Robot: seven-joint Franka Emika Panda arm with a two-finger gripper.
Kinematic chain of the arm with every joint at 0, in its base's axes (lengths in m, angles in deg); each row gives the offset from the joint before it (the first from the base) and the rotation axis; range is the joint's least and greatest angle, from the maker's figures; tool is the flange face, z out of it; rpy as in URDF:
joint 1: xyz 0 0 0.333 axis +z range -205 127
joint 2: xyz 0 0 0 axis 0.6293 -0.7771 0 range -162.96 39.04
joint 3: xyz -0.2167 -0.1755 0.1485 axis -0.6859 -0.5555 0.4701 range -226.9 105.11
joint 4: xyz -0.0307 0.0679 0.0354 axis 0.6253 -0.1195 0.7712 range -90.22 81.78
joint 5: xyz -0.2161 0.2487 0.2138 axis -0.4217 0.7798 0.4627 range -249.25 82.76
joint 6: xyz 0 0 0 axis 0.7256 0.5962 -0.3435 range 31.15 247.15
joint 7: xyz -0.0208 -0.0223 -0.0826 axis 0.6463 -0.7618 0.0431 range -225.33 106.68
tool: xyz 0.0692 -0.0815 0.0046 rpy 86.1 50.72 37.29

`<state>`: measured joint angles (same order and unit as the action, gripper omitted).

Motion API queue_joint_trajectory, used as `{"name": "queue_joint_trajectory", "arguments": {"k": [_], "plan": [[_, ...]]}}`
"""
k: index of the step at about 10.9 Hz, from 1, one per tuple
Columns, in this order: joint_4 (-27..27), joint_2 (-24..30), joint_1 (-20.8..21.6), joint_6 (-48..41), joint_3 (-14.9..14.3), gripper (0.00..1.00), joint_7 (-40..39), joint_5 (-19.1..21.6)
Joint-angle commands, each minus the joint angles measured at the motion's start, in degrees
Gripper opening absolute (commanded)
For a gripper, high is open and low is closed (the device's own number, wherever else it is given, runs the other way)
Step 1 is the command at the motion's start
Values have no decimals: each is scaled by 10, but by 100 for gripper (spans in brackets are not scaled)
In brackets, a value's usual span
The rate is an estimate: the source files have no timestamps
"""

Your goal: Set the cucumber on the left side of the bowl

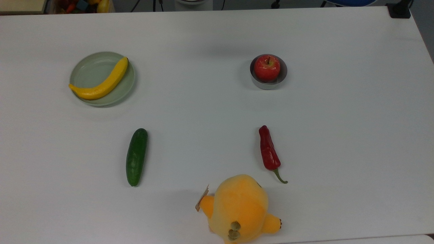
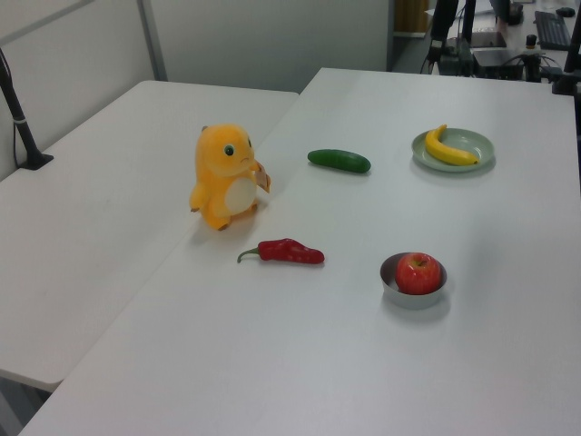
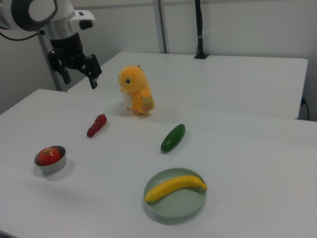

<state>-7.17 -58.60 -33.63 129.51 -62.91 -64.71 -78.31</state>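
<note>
The dark green cucumber (image 1: 136, 157) lies flat on the white table, in the top view's lower left; it also shows as the cucumber (image 2: 339, 161) and the cucumber (image 3: 173, 137). The small grey bowl (image 1: 269, 85) stands at the top view's upper right with a red apple (image 1: 267, 67) inside; the same bowl (image 2: 410, 298) and bowl (image 3: 50, 167) appear from the sides. My gripper (image 3: 79, 81) hangs open and empty high above the table, at the right view's upper left, far from the cucumber.
A pale green plate (image 1: 88, 69) holds a banana (image 1: 101, 82). A red chili pepper (image 1: 268, 149) lies below the bowl in the top view. An orange plush toy (image 1: 239, 208) stands at the table's near edge. A second table (image 2: 91, 227) adjoins.
</note>
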Motion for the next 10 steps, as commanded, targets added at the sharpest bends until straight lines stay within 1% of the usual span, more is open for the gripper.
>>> {"name": "queue_joint_trajectory", "arguments": {"k": [1,3,5,7,8,10], "plan": [[-13,7,9,-4,-7,100,-13,3],[-12,2,6,-6,-7,100,-15,3],[-8,-14,0,-2,-9,100,-27,2],[0,-45,-10,42,-10,100,-27,-4],[1,-62,-11,66,-16,100,-25,-5],[21,-91,-13,95,-39,100,-24,-4]]}}
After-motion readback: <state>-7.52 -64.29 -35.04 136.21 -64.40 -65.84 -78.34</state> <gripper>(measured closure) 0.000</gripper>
